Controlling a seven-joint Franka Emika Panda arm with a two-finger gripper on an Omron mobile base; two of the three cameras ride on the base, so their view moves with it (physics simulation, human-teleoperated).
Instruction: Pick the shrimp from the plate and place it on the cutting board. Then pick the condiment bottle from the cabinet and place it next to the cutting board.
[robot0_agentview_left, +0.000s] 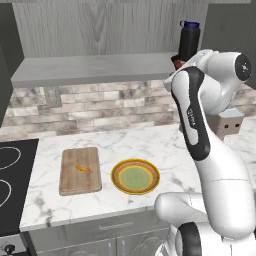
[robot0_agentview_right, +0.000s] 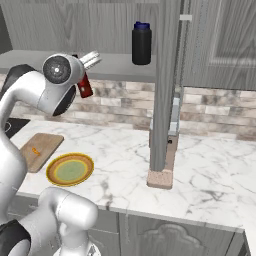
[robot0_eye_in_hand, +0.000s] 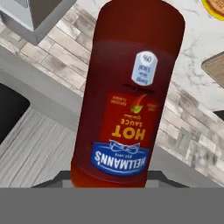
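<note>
Pincer (robot0_agentview_right: 88, 75) around condiment bottle (robot0_eye_in_hand: 127, 96), off the cabinet (robot0_agentview_left: 90, 67) edge

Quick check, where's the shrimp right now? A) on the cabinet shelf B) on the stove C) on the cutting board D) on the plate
C: the shrimp lies on the cutting board, and the plate beside it has nothing on it.
</note>
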